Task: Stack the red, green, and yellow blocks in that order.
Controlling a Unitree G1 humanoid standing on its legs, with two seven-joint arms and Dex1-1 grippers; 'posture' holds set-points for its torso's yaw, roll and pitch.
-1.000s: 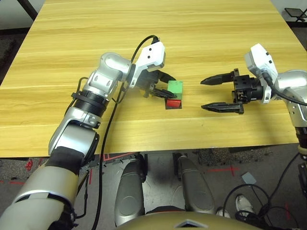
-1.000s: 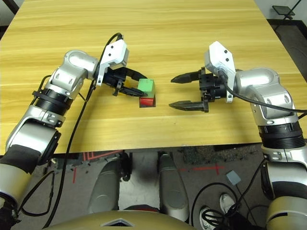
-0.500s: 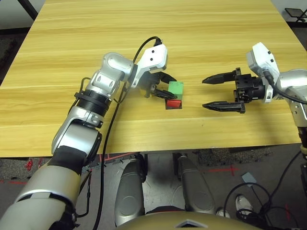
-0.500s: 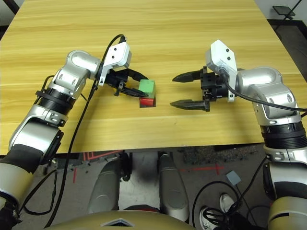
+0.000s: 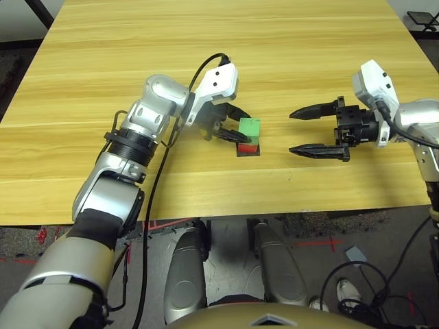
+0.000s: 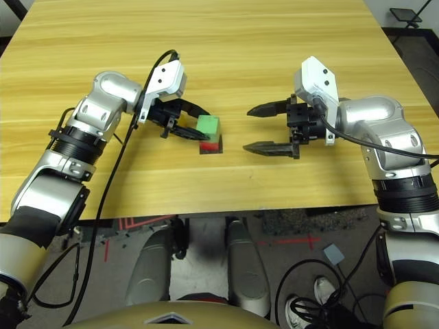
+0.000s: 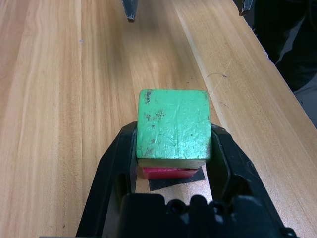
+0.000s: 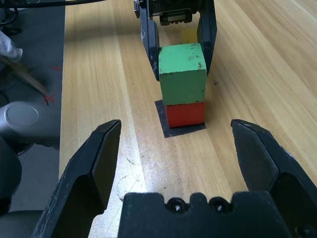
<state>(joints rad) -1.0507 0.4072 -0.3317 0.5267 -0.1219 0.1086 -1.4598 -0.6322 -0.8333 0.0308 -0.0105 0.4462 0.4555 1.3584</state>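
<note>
- Your left claw (image 7: 171,158) is clamped on the green block (image 5: 250,127) — it sits atop the red block (image 8: 184,113), on the black patch (image 8: 171,131).
- Your right claw (image 5: 306,131) hangs spread apart, well clear above the table (image 5: 206,41).

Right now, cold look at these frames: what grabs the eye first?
The green block sits on the red block, which rests on a black square patch near the middle of the wooden table. The left gripper brackets the green block from the robot's left, one black finger on each side. The right gripper hovers wide open to the stack's right, pointing at it.
</note>
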